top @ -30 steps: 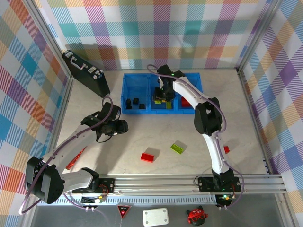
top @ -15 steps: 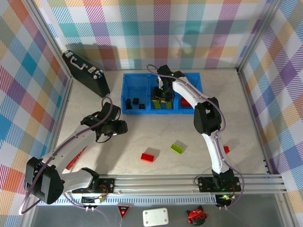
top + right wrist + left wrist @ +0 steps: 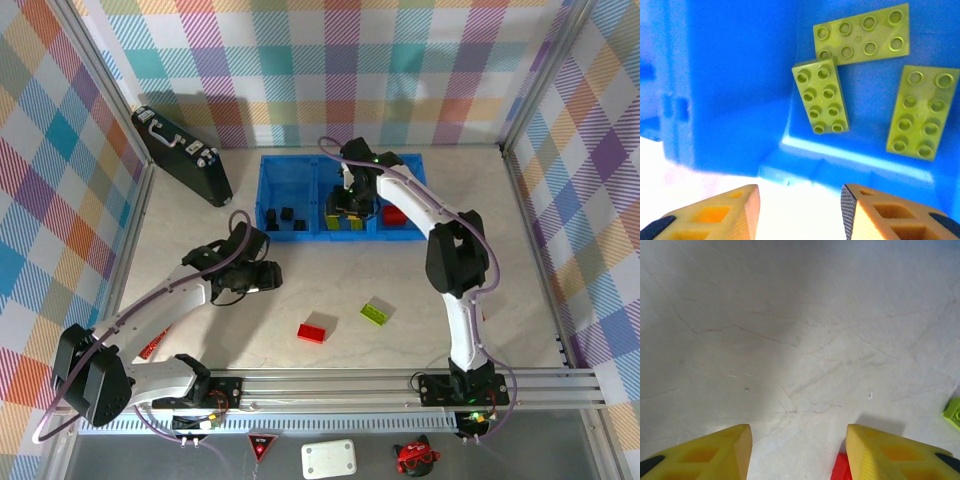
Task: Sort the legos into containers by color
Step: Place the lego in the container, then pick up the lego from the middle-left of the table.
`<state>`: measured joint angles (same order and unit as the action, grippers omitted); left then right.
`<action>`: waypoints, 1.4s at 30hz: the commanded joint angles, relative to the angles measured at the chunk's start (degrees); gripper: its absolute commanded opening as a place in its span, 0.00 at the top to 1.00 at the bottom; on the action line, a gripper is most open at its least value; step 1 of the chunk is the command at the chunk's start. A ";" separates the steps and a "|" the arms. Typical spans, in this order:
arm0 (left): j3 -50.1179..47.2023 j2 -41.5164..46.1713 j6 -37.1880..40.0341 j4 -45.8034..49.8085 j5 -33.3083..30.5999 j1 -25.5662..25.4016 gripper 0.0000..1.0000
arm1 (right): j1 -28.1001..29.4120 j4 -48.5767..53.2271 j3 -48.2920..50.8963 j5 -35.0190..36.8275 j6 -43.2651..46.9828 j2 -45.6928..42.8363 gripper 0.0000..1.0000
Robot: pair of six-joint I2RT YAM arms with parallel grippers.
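1. We see a big pale table (image 3: 520, 260) with thin lines in it, like stone.
2. The left arm (image 3: 150, 315) bends over the left side of the table. The right arm (image 3: 455, 300) reaches far back to the bin.
3. The blue bin (image 3: 290, 158) sits at the back of the table. It has three square boxes in a row.
4. A black briefcase (image 3: 182, 155) stands at the back left, apart from the bin.
5. The left gripper (image 3: 799, 450) hangs over bare table. Its yellow fingers (image 3: 715, 450) are spread apart, and we see nothing between them.
6. The right gripper (image 3: 800, 210) hangs over the front wall of the middle box. Its fingers (image 3: 890, 215) are spread apart too, and they hold nothing.
7. The black bricks (image 3: 283, 218) lie in the left box. The green bricks (image 3: 345, 222) lie in the middle box. From the right wrist we count three of them lying studs up, and two touch at a corner. A red piece (image 3: 395, 214) lies in the right box.
8. A red brick (image 3: 312, 332) and a loose green brick (image 3: 376, 312) lie on the table, near each other at the front. From the left wrist, the red brick peeks out just beside one finger.
9. A tiny red bit (image 3: 478, 316) lies by the right arm. We cannot tell its shape.
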<state>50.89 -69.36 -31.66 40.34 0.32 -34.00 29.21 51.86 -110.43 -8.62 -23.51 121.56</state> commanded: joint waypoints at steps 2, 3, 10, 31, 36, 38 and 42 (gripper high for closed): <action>1.50 -2.09 -3.49 0.53 -0.96 -5.18 0.45 | 0.30 -1.01 5.03 2.08 -0.52 -7.19 0.52; 1.49 -2.76 -3.97 0.53 -1.35 -6.49 0.44 | 0.32 -1.18 6.52 2.45 -0.57 -8.52 0.52; 1.76 -7.00 -7.15 -0.09 -3.86 -14.35 0.41 | 0.90 -1.71 17.70 4.06 -0.71 -17.27 0.52; 8.65 -24.68 -12.03 4.25 -5.58 -31.57 0.11 | 5.22 -2.11 44.87 13.94 -3.95 -35.25 0.51; 10.50 -28.39 -13.34 6.50 -6.99 -33.41 0.15 | 5.24 -1.87 46.25 14.00 -4.13 -37.21 0.51; 10.46 -28.66 -13.84 6.53 -7.36 -33.59 0.18 | 5.24 -1.60 46.44 14.12 -4.05 -37.65 0.51; 10.28 -28.61 -14.30 6.55 -7.66 -33.59 0.22 | 5.24 -1.41 46.93 14.49 -4.24 -38.49 0.51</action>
<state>60.07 -97.80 -44.51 44.23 -5.80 -67.00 34.57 49.15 -64.31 4.99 -26.59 84.82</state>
